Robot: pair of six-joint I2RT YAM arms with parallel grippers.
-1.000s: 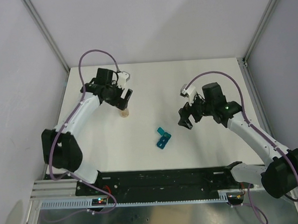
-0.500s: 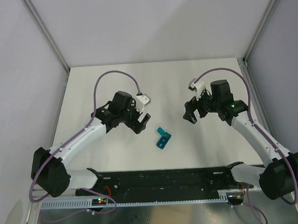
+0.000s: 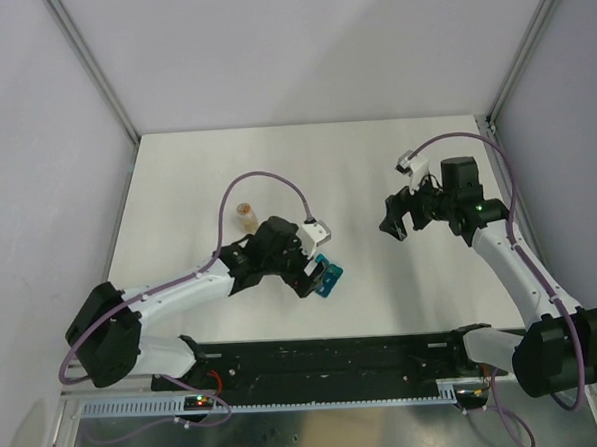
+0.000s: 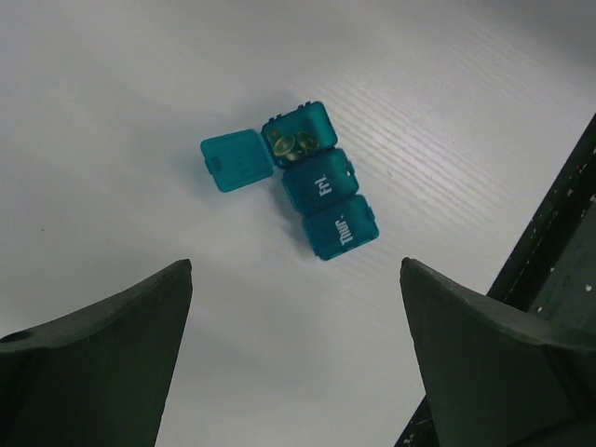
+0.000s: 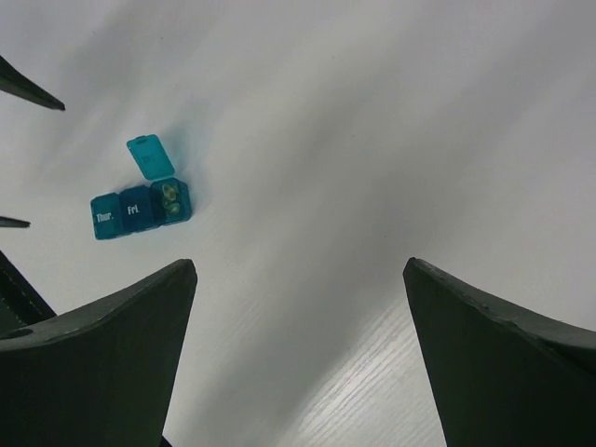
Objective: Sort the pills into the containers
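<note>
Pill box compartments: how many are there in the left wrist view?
3, joined in a row: the open end compartment with pills inside, its lid flipped aside; the Fri compartment in the middle, shut; the Thur compartment at the other end, shut.

Day names on the lids of the teal containers [image 4: 322, 194]

In the left wrist view the containers lie at upper centre of the frame on the white tabletop [image 4: 140, 74]. White lettering reads "Fri" on the shut lid of the middle compartment [image 4: 318, 179] and "Thur" on the shut lid of the end compartment [image 4: 341, 226], just below and to the right; both words run sideways. In the right wrist view, at left of the frame, the leftmost lid reads "Thur." and the one beside it "Fri". In the top external view the lettering is too small to read.
</note>
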